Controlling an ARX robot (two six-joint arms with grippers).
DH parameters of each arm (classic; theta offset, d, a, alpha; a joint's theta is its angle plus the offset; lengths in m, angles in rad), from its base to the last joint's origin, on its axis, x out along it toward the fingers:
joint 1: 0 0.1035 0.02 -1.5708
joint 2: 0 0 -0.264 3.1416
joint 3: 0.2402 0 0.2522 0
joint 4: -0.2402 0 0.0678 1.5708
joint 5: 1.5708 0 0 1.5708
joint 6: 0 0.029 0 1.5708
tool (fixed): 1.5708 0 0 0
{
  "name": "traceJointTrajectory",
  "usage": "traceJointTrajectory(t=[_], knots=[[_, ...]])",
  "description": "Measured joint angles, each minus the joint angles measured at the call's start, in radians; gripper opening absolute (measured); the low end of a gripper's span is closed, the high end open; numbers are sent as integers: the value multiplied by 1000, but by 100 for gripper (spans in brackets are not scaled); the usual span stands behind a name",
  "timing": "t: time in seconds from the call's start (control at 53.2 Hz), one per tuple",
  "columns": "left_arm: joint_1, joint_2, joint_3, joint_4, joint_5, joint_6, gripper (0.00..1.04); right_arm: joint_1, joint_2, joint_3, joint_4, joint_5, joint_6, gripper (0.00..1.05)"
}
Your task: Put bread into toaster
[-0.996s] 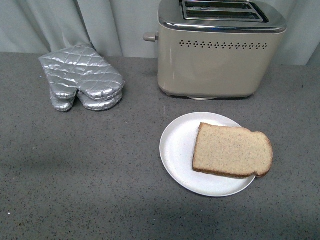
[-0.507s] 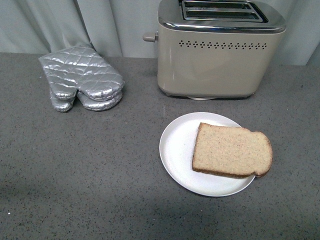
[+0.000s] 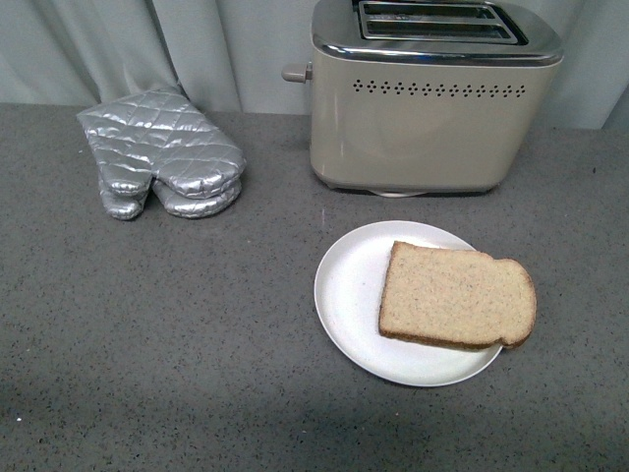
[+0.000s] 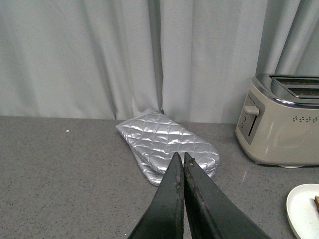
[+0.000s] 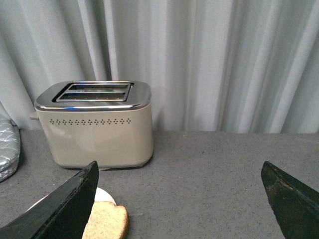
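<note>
A light-brown bread slice [image 3: 457,297] with a darker crust lies flat on a white plate [image 3: 344,295], rounded end to the right. Behind it stands the cream toaster [image 3: 432,108], its two chrome-rimmed slots empty and its lever on the left side. Neither arm shows in the front view. The left wrist view has my left gripper [image 4: 180,157] shut with nothing in it, pointing at the oven mitt, with the toaster [image 4: 281,124] off to one side. My right gripper [image 5: 179,172] is open wide above the counter; the bread [image 5: 105,219] sits beside one finger and the toaster [image 5: 97,124] is beyond.
A silver quilted oven mitt [image 3: 157,152] lies at the back left of the grey speckled counter [image 3: 147,344]. Pale curtains [image 3: 197,49] hang close behind the toaster and mitt.
</note>
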State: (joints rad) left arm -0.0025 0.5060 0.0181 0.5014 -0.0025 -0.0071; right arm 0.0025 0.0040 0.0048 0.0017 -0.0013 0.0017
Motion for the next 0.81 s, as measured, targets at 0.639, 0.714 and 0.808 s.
traceJointTrajectory(t=[0.639, 0.714, 0.808], knots=[[0, -254, 0, -246, 0, 0, 4, 0, 0, 0, 0, 0, 0, 95], [0, -275, 0, -266, 0, 0, 4, 0, 0, 0, 0, 0, 0, 95], [0, -296, 0, -288, 0, 0, 4, 0, 0, 0, 0, 0, 0, 95]])
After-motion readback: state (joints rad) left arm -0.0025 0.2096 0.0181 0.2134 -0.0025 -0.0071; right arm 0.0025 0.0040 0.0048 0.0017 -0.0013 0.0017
